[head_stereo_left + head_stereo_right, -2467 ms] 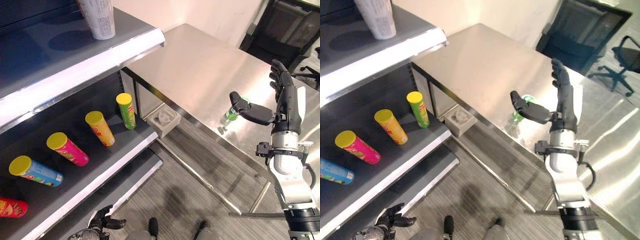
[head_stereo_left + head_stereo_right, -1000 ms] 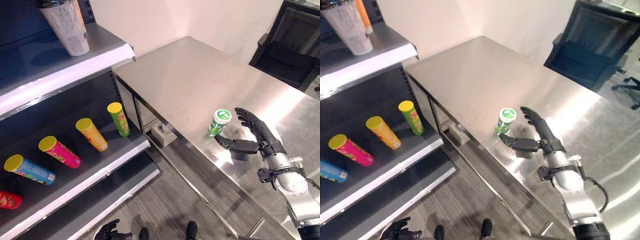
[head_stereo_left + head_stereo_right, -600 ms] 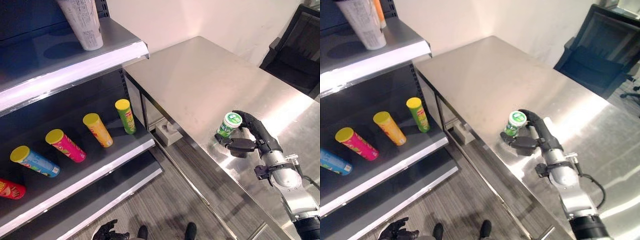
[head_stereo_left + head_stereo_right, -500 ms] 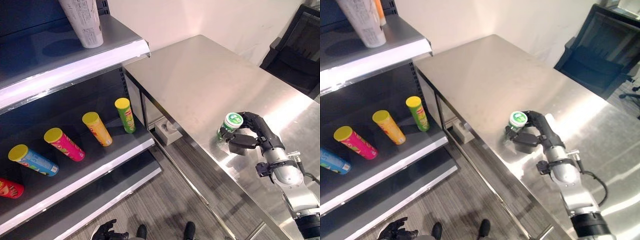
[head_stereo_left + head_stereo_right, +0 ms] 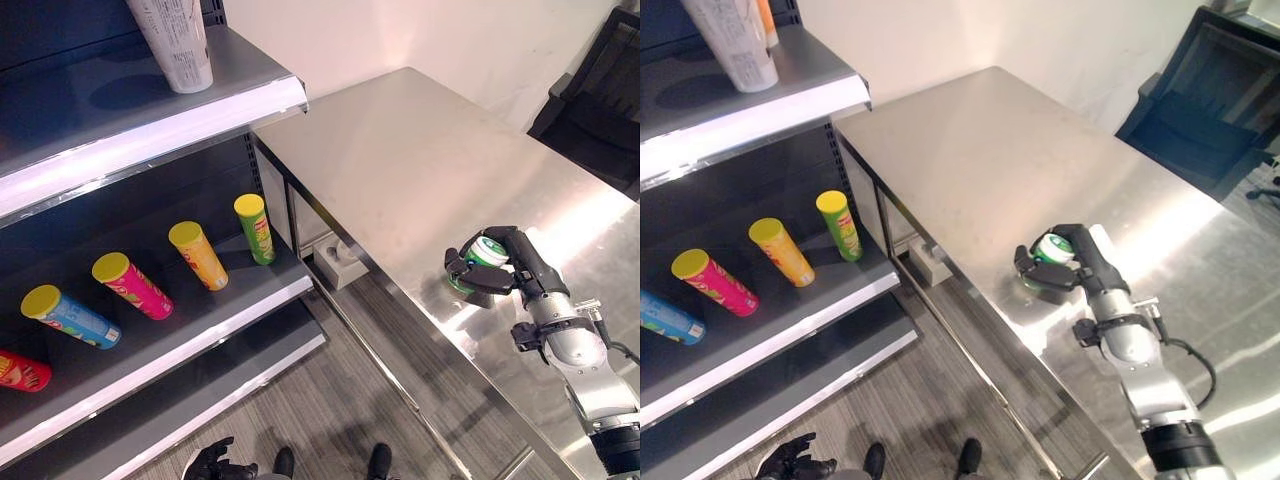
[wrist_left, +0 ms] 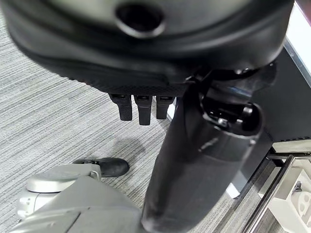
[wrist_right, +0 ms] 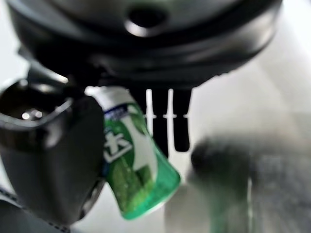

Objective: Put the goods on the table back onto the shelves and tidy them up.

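Five tube cans stand on the middle shelf (image 5: 200,330) at the left: a red can (image 5: 20,370) at the far edge, then a blue can (image 5: 72,317), a pink can (image 5: 130,287), an orange can (image 5: 198,254) and a green can (image 5: 254,227), each well apart from its neighbour. Above them a tall white cup (image 5: 176,42) stands on the upper shelf (image 5: 150,140). Low at the bottom edge, over the floor, the left hand (image 5: 212,464) hangs with its fingers open and nothing in them. To the right stands the steel table (image 5: 400,150). Near its front edge the right hand (image 5: 508,268) has thumb and fingers wrapped round a small green bottle (image 5: 478,258), which tilts in the grasp.
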Available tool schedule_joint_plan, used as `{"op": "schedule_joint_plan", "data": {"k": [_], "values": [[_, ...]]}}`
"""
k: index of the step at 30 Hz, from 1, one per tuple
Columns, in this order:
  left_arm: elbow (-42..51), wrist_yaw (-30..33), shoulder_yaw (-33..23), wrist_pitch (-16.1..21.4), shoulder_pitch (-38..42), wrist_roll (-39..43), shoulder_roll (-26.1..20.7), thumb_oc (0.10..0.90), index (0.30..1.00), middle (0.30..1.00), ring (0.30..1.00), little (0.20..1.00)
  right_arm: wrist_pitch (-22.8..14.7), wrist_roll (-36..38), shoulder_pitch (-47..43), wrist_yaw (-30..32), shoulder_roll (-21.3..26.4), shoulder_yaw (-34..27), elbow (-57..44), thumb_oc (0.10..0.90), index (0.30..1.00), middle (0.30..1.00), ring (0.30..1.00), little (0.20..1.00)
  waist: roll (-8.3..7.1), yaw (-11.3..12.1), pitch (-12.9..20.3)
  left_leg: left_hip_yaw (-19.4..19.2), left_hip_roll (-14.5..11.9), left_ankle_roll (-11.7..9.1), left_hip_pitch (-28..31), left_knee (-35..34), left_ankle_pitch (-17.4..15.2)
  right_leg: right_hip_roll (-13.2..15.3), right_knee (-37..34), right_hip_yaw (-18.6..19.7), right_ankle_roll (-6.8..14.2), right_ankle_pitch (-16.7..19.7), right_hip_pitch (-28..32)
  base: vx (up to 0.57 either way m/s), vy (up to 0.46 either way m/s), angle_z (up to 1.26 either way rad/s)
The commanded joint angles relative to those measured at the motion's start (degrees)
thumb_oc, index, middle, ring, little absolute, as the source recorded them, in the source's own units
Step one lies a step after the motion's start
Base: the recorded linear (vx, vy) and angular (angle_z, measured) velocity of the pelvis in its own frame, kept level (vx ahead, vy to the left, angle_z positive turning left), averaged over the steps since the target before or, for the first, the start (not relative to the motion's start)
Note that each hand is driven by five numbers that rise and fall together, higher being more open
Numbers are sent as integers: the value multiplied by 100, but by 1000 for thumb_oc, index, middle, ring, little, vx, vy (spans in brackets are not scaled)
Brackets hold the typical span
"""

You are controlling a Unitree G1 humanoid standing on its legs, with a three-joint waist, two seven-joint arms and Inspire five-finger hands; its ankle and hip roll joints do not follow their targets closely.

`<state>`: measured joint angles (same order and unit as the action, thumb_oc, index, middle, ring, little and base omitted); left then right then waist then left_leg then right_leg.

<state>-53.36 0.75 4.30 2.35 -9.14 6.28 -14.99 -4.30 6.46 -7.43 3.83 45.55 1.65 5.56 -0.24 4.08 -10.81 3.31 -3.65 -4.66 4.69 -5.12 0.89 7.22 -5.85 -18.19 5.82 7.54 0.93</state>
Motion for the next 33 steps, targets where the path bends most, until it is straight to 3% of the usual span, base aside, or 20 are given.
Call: {"op": "schedule_joint_plan", "data": {"k": [1, 7, 13, 17, 20, 21, 22, 23, 27, 29, 30, 33], "values": [[47, 38, 198, 173, 191, 1, -347, 800, 900, 900, 900, 900, -527, 108, -580, 271, 723, -652, -987, 400, 300, 300, 300, 300, -219, 80, 271, -560, -221, -207, -300, 12, -58, 286, 89, -104, 405, -713, 531, -13, -44, 1], [75, -26, 195, 196, 170, 72, -400, 800, 900, 900, 900, 900, -784, 380, -1232, 361, 1038, -743, -1414, 400, 300, 300, 300, 300, -238, 152, 381, -517, -348, -306, -253, 12, -8, 161, 85, -118, 335, -830, 613, -23, -80, 1], [130, -109, 262, 213, 79, 138, -419, 800, 900, 900, 900, 900, -973, 654, -2015, 363, 1342, -421, -1652, 400, 300, 300, 300, 300, -241, 298, 409, -326, -518, -456, -314, 12, 161, -67, 85, -150, 201, -998, 678, -42, -142, 11], [147, -126, 279, 220, 43, 216, -477, 800, 900, 900, 900, 900, -1090, 902, -2758, 370, 1533, -1, -1709, 400, 300, 300, 300, 300, -222, 458, 353, -98, -673, -588, -432, 12, 371, -269, 85, -201, 85, -1115, 678, -79, -173, 19], [105, -90, 311, 241, 154, 287, -543, 800, 900, 900, 900, 900, -1182, 1163, -3566, 362, 1871, 503, -1659, 400, 300, 300, 300, 300, -217, 557, 209, 76, -794, -740, -778, 20, 720, -359, 85, -430, 22, -1180, 670, -143, -142, 37], [85, -80, 340, 236, 237, 272, -565, 800, 900, 900, 900, 900, -1197, 1202, -3679, 354, 2013, 574, -1701, 400, 300, 300, 300, 300, -260, 528, 140, -244, -872, -720, -879, 103, 773, -317, 85, -570, 17, -1173, 685, -210, -55, 108], [138, -92, 309, 215, 269, 304, -586, 800, 900, 900, 900, 900, -1170, 1189, -3954, 344, 2207, 801, -1741, 400, 300, 300, 300, 300, -333, 452, 124, -1058, -1090, -557, -922, 373, 732, -223, 85, -839, 1, -1140, 645, -194, -43, 132], [148, -97, 286, 213, 269, 314, -603, 800, 900, 900, 900, 900, -1150, 1194, -4128, 352, 2228, 946, -1727, 400, 300, 300, 300, 300, -356, 466, 126, -1233, -1136, -536, -911, 580, 606, -188, 85, -912, -9, -1107, 624, -155, -17, 150], [-20, -81, 219, 262, 274, 259, -589, 800, 900, 900, 900, 900, -1179, 1434, -4723, 186, 2059, 1481, -1708, 400, 300, 300, 300, 300, -365, 436, 174, -1046, -1058, -576, -585, 1172, -188, -55, 109, -988, 13, -1096, 682, 2, 42, 54], [-37, -103, 256, 249, 242, 261, -594, 800, 900, 900, 900, 900, -1203, 1631, -4956, 113, 2122, 1641, -1760, 400, 300, 300, 300, 300, -286, 353, 263, -1173, -1028, -552, -305, 967, -194, -19, 131, -1113, 26, -1046, 663, 17, 189, 61], [-84, -133, 259, 214, 187, 220, -551, 800, 900, 900, 900, 900, -1183, 1740, -5027, 74, 1929, 1704, -1783, 400, 300, 300, 300, 300, -202, 350, 410, -1358, -918, -530, -119, 643, -169, 14, 138, -1200, 64, -975, 676, 84, 169, 75], [-226, -85, 205, 181, 197, 271, -502, 800, 900, 900, 900, 900, -1095, 1743, -5195, 52, 1685, 1898, -1689, 400, 300, 300, 300, 300, -174, 410, 569, -1422, -792, -517, 93, 192, -84, 128, 144, -1292, 155, -874, 755, 82, 186, 26]]}}
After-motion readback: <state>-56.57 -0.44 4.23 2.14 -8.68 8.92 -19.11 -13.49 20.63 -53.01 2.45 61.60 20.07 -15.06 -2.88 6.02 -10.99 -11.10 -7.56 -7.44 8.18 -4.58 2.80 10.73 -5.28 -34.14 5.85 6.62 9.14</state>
